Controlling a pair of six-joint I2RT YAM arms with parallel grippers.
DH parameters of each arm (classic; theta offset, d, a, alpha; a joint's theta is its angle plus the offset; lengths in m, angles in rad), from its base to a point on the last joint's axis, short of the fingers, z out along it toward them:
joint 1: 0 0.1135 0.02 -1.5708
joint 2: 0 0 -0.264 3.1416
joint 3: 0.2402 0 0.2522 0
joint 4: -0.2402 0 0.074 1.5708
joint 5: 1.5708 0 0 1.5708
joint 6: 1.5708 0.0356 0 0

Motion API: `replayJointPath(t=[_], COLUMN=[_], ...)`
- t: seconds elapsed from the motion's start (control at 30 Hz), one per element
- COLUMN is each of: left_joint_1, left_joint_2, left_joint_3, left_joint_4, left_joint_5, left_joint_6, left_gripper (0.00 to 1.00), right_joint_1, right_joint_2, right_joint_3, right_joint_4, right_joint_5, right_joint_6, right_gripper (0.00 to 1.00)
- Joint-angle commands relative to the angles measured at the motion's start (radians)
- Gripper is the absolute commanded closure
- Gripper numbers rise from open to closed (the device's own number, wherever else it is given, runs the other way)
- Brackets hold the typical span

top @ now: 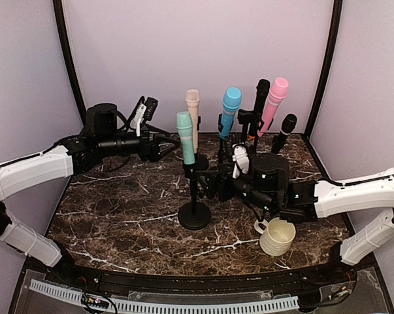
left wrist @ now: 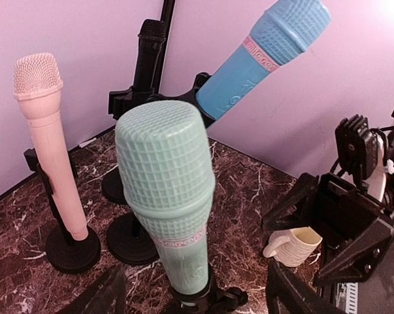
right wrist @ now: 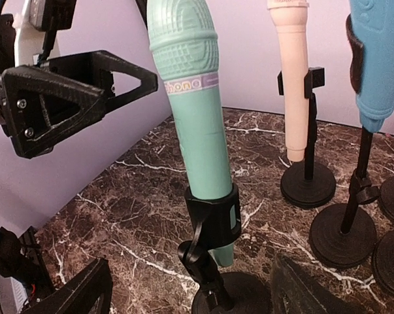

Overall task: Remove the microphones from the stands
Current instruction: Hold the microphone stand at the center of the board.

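Spanning the work area, the dark marble table [top: 118, 216] is carrying every item. Both arms are reaching in over it from opposite sides. The left gripper [left wrist: 197, 291] is standing spread, its fingertips still short of the target. The right gripper [right wrist: 197, 288] is likewise standing spread, still short of the clip. The black stand [top: 195, 214] is sitting at the table's centre. The mint-green microphone [top: 185, 136] is sitting upright in that stand's clip. A cream mug [top: 277, 237] is resting beside the right arm.
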Motion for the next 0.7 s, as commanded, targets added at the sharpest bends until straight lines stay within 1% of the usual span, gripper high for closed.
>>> replayJointPath(t=[0.0,0.1,0.2,0.3,0.43,0.5,0.67], left_joint_1=[0.002,0.0,-0.001,-0.004,-0.007,-0.008,-0.012], left_joint_2=[0.055,0.091,0.121,0.143,0.183,0.201,0.231], left_joint_3=[0.058,0.076,0.085,0.091,0.112,0.124,0.142], left_joint_4=[0.002,0.017,0.037,0.057,0.063,0.066,0.077], left_joint_5=[-0.008,0.002,0.009,0.024,0.011,0.008,-0.004], left_joint_6=[-0.071,-0.083,-0.092,-0.098,-0.099,-0.097,-0.097], left_gripper=[0.24,0.22,0.2,0.18,0.18,0.19,0.27], right_joint_1=[0.053,0.073,0.076,0.077,0.078,0.079,0.079], right_joint_2=[0.081,0.148,0.205,0.258,0.302,0.316,0.349], right_joint_3=[0.077,0.12,0.17,0.229,0.265,0.279,0.298], right_joint_4=[-0.044,-0.081,-0.128,-0.171,-0.175,-0.182,-0.21], right_joint_5=[0.084,0.137,0.189,0.21,0.223,0.234,0.256], right_joint_6=[0.023,0.044,0.064,0.061,0.033,0.02,0.013], right_gripper=[0.17,0.19,0.23,0.31,0.4,0.45,0.55])
